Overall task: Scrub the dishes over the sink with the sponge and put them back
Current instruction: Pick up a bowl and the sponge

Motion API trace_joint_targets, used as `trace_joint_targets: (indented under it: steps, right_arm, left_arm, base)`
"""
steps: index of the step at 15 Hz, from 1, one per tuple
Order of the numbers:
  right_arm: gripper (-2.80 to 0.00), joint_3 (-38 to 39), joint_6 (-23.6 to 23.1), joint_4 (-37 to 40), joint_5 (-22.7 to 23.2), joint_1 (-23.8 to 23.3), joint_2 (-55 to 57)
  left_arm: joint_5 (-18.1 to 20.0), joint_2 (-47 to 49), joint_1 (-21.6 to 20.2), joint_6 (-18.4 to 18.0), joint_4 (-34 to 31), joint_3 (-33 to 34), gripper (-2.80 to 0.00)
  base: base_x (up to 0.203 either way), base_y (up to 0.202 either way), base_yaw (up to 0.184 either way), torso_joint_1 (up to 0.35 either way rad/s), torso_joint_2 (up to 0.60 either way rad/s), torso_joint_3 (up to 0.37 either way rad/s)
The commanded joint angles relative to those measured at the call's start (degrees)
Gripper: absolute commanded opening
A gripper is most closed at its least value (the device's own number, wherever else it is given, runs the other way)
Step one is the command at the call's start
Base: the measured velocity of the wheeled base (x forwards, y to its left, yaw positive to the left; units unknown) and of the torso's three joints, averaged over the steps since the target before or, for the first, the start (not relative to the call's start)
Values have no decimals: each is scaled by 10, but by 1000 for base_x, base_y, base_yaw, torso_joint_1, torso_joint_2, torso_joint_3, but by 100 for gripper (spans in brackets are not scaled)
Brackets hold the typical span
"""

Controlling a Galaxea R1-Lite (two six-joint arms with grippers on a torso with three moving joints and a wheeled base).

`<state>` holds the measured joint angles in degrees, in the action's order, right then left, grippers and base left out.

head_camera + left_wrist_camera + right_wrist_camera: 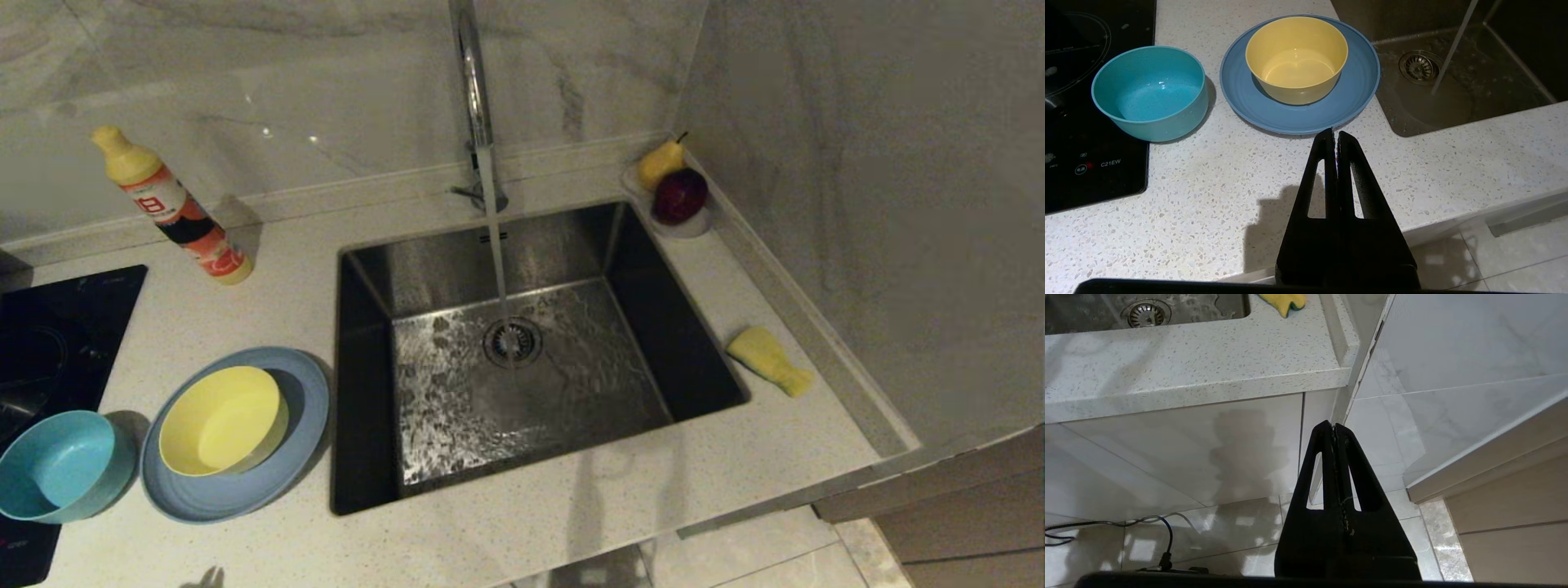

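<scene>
Sink [522, 359]: water is running from the tap [476, 90] onto its drain.
Dishes: you are seeing the yellow bowl [222, 420] sitting in the plate [298, 457] on the table [571, 523], left of the sink; the teal bowl [57, 464] is standing just beside them.
Sponge [769, 360]: lying right of the sink.
Left claw [1336, 135]: clenched, empty, hanging near the plate's edge.
Right claw [1333, 426]: clenched, empty, hanging higher than the table, out past the table's front edge.

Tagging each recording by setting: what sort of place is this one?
Most likely a home kitchen. A stainless steel sink is set into a speckled countertop with its chrome tap running, a black cooktop lies at the robot's left, and a dish soap bottle stands against the marble-look wall.
</scene>
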<state>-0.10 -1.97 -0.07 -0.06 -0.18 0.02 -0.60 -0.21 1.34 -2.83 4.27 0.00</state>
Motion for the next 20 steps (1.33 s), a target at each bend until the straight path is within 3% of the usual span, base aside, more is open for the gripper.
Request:
trace_joint_targets:
  steps: [1, 5, 7, 11, 14, 20]
  right_arm:
    - [-280, -27, -3, -2, -4, 0, -1]
    - [-280, -156, -9, 52, 2, 0, -1]
    - [-280, -200, -34, 92, 32, 0, -1]
    - [-280, -329, -53, 323, 143, 0, 8]
    - [-280, -344, -110, 305, 158, -1, 82]
    - [-280, -357, -128, 194, 161, -27, 332]
  left_arm:
    - [0, 0, 0, 0, 1, 18, -280]
    - [0, 0, 0, -1, 1, 18, -280]
    - [0, 0, 0, 0, 1, 18, -280]
    - [0, 0, 0, 0, 1, 18, -280]
    - [0, 0, 0, 0, 1, 18, -280]
    - [0, 0, 1, 0, 1, 18, -280]
  base:
    - [0, 0, 0, 0, 0, 0]
    - [0, 0, 0, 0, 0, 0]
    - [0, 0, 0, 0, 0, 0]
    - [0, 0, 0, 0, 0, 0]
    - [0, 0, 0, 0, 0, 0]
    - [0, 0, 0, 0, 0, 0]
